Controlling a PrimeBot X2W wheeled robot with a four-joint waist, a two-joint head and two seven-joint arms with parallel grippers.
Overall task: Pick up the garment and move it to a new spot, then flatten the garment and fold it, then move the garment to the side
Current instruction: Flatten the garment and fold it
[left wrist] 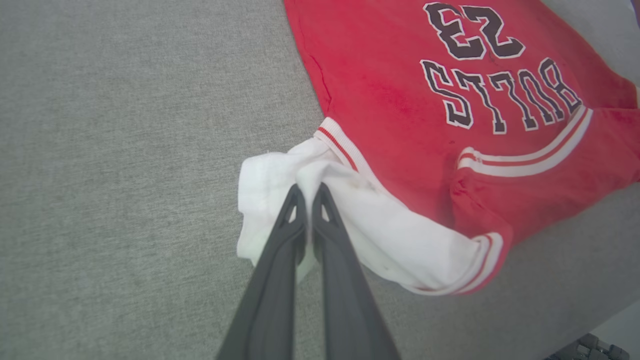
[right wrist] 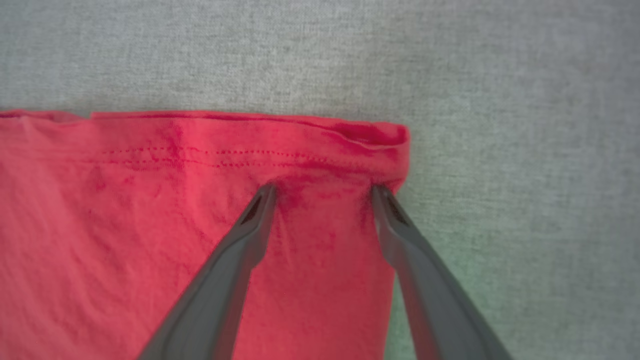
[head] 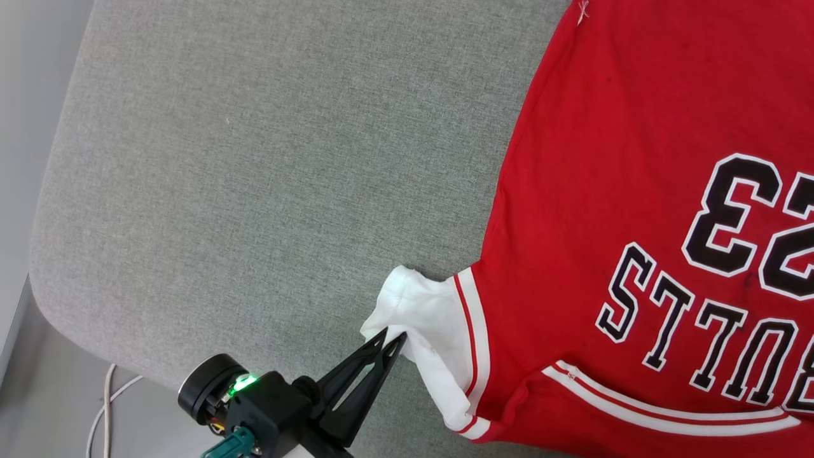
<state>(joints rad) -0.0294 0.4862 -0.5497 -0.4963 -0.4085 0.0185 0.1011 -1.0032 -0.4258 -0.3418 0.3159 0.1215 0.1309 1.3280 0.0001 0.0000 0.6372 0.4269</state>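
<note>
light: bright, even | shadows: soft, faint | head view: sharp | right wrist view: soft-focus, slightly blurred

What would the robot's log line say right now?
left gripper: shut on sleeve | right gripper: open at hem | shirt: lying on grey cushion

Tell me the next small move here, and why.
Probably pull the left gripper outward, away from the body of the garment, to spread the white sleeve. Its fingers are shut on that sleeve, which lies bunched on the grey cushion, while the right gripper has its fingers open at the red hem corner.
</note>
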